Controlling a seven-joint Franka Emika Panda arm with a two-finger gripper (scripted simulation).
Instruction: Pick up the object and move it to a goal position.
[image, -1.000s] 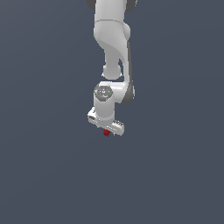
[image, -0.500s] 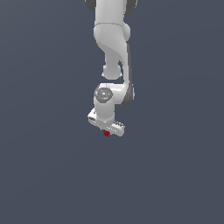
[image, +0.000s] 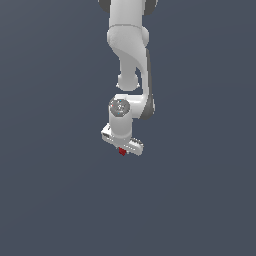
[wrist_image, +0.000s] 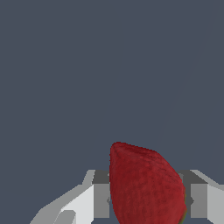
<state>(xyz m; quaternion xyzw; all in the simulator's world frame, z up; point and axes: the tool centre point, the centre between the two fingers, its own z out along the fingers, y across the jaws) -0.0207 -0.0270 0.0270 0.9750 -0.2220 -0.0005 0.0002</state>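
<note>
The object is a small dark red strawberry-like lump (image: 122, 151), seen just under the white hand in the exterior view. In the wrist view it fills the space between the two grey fingers as a large red pointed shape (wrist_image: 144, 183). My gripper (image: 122, 150) is shut on it, one finger (wrist_image: 98, 199) on each side. The white arm hangs down from the top of the exterior view, with the hand pointing downward. No goal marker shows in either view.
A plain dark grey surface (image: 50, 200) fills the exterior view around the arm, and the wrist view (wrist_image: 87, 65) behind the object. No other objects or edges show.
The arm and the held object have shifted very slightly, barely at all, in the exterior view. The grip on the object is unchanged.
</note>
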